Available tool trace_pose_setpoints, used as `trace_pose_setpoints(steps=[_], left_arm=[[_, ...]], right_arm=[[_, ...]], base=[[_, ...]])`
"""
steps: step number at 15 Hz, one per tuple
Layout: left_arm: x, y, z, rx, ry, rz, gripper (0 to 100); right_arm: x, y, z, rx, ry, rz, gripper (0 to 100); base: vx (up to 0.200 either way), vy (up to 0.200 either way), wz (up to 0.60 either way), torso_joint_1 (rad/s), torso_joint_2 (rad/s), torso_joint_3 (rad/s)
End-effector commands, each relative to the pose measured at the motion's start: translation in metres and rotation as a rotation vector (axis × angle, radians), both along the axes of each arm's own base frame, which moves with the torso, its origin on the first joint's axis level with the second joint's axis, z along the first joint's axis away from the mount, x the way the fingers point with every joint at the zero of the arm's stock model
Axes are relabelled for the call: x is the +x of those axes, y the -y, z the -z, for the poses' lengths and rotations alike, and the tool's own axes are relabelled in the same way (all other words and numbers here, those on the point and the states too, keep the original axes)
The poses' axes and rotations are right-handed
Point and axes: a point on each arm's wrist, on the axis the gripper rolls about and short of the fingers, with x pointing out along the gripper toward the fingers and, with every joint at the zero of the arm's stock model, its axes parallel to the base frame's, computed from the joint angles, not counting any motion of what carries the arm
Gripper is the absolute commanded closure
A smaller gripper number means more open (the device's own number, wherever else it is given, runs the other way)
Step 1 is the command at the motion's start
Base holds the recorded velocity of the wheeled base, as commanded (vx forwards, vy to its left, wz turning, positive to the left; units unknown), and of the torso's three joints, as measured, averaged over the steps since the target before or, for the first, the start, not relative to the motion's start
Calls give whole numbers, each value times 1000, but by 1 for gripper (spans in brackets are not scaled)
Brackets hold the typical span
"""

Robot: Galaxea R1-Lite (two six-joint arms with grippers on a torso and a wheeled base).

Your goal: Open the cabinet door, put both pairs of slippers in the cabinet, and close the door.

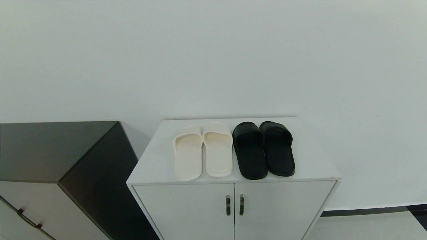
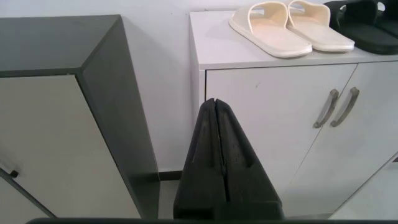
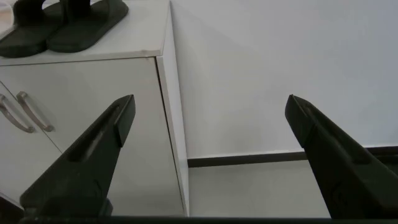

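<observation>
Slippers (image 1: 218, 151) untouched — right claw (image 3: 210, 102) wide, empty

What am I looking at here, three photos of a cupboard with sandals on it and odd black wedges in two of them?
These are one robot's three cameras. The wide picture comes from its head: a white cabinet with doors shut, a cream pair of slippers and a black pair side by side on top, and a dark cabinet beside it. The other two come from cameras on its wrists. The black wedges are its pincers: the left gripper is closed, the right gripper is spread open. Neither holds anything.
</observation>
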Motion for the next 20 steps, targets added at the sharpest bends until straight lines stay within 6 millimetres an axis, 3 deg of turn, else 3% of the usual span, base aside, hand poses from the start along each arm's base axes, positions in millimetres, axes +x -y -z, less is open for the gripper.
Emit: trace_pose_setpoints(steps=[1,6,7,8,9,10,12,16,18,20], left_arm=[[0,0,0,0,-1,1,100],[0,0,0,-20,-2,-4,100],[0,0,0,-18,-2,-3,100],[0,0,0,-14,-2,-1,100],[0,0,0,-15,-2,-1,100],[0,0,0,-15,-2,-1,100],[0,0,0,-14,-2,-1,100],[0,0,0,-11,-1,0,100],[0,0,0,-2,-1,0,100],[0,0,0,2,-1,2,100]], right_arm=[[0,0,0,-1,-1,0,0],[0,0,0,5,1,1,0],[-2,0,-12,19,46,4,0],[-10,1,-68,126,159,-19,0],[-10,1,-88,186,147,-33,0],[2,-1,-83,79,-26,-83,0],[29,-3,-73,49,-210,-167,0],[91,-12,-89,55,-258,-291,0],[114,-29,-90,71,-297,-360,0],[121,-62,-96,131,-336,-426,0]], base=[[0,0,0,0,0,0],[0,0,0,0,0,0],[0,0,0,0,0,0],[0,0,0,0,0,0],[0,0,0,0,0,0],[0,0,0,0,0,0],[0,0,0,0,0,0],[0,0,0,0,0,0],[0,0,0,0,0,0],[0,0,0,0,0,0]])
